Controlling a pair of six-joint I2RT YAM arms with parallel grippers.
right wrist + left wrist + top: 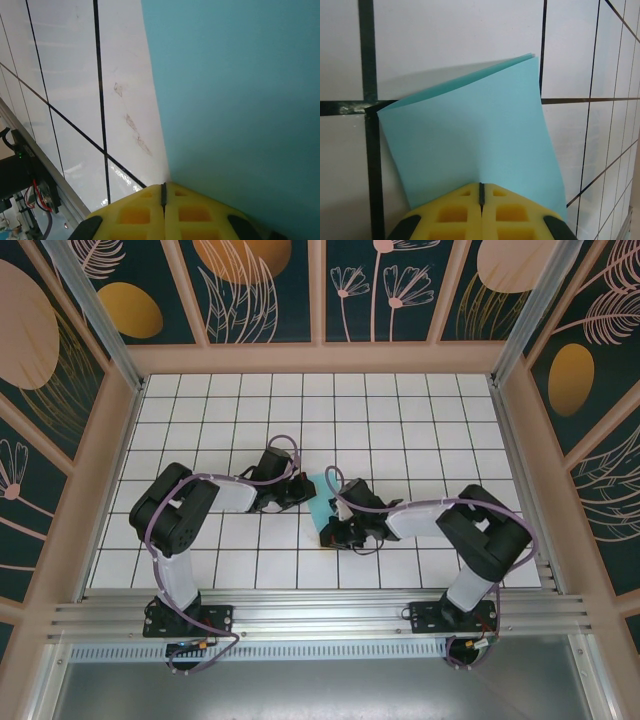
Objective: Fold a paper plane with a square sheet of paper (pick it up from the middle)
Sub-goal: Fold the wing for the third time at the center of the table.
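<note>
Top view: the left gripper (300, 492) and right gripper (335, 532) meet near the middle of the tiled table (400, 430). The paper (322, 502) lies between them, just right of the left gripper and just beyond the right gripper. The arms cover most of it, and finger position cannot be read here.

Left wrist view: the left gripper (481, 186) has its yellow fingers (452, 215) pressed together, with only a dark seam between them. The paper (480, 135) spreads directly ahead of the fingertips and passes under them. Two layers show at its far right corner, so it is folded. Whether the fingers touch it cannot be told.

Right wrist view: the right gripper (163, 186) is likewise closed, finger against finger. The paper (235, 100) lies ahead and to the right, its left edge running down to the fingertips. To the lower left are the table's metal rail (45, 165) and some wiring (37, 192).
</note>
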